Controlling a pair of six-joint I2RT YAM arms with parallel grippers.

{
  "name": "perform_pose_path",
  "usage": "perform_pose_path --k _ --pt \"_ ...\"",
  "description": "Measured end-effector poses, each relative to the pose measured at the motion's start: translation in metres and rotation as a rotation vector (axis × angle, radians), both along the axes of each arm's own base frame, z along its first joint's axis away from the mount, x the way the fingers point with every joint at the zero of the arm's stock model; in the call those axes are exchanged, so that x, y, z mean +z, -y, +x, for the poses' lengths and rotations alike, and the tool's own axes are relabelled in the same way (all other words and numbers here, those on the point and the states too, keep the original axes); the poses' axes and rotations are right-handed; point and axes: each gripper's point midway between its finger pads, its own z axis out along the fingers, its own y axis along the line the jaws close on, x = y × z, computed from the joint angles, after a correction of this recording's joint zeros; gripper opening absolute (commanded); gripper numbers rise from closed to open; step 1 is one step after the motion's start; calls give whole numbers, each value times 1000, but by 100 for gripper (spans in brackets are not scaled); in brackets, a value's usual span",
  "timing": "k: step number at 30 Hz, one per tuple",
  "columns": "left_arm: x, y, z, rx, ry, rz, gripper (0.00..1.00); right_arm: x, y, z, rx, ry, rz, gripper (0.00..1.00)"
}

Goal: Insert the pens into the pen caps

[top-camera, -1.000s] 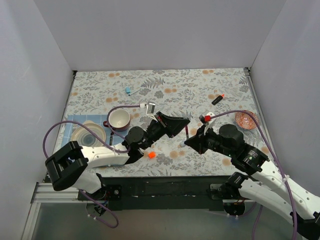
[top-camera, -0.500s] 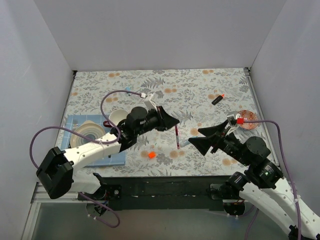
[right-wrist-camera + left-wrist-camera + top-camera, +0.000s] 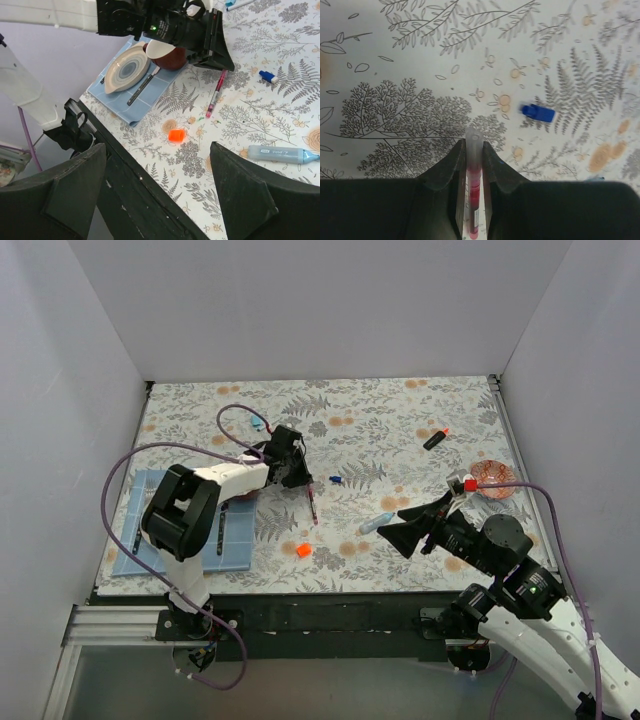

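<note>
While the left arm reaches far out from its base, elbow bent above the blue mat [image 3: 228, 540], the left gripper [image 3: 303, 480] hangs low over the table [image 3: 400, 405], its jaws pinching a slim pink pen [image 3: 472, 192] by one end. The rest of the pen slants back toward the near edge. The dark blue cap [image 3: 538, 113] lies just to the gripper's right, apart from the pen.

The right arm sits low at the near right corner. The right gripper [image 3: 155, 150] has its jaws spread wide with nothing between them. The light blue pen [image 3: 280, 154] lies flat on the cloth close in front of it. The orange cap [image 3: 176, 135] sits alone toward the near edge, with open cloth around it. The black pen [image 3: 434, 438] rests well off at the far right, near a small patterned dish [image 3: 493, 478].

A fern-printed cloth covers the table, and plain pale walls close in three sides. A plate [image 3: 127, 67] and a cup [image 3: 162, 52] stand on the mat.
</note>
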Motion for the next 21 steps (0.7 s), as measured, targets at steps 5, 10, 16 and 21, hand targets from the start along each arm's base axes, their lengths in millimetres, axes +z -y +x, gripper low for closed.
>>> perform_pose_path --k 5,10,16,21 --pt "-29 -6 6 20 -82 83 21 -6 -1 -1 6 -20 -17 90" --pt "-31 -15 15 66 -74 137 41 -6 0 -1 6 -19 -18 90" --pt "-25 -16 18 58 -66 153 53 -9 -1 0 7 -23 -28 89" --pt "-12 -15 13 0 -57 159 59 -14 -4 1 14 -36 -41 89"
